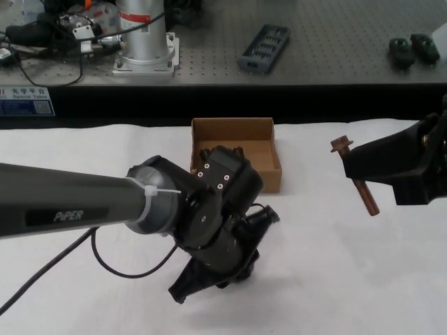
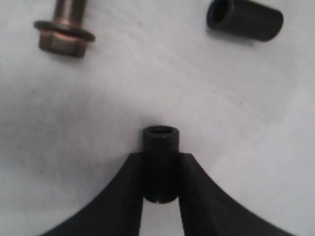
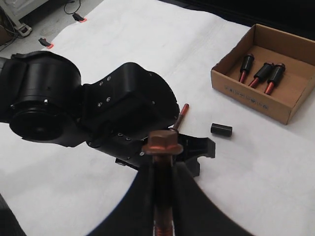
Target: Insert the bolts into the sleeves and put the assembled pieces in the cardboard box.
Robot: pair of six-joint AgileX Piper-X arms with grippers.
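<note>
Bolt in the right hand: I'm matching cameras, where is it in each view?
High view: the held bolt is at the right, in the right hand, right of the cardboard box.
Right wrist view: close up, head toward the camera, between the hand's fingers.
Left wrist view: that loose bolt on the cloth is a different one.
Landmark: the cardboard box, high and right wrist views.
</note>
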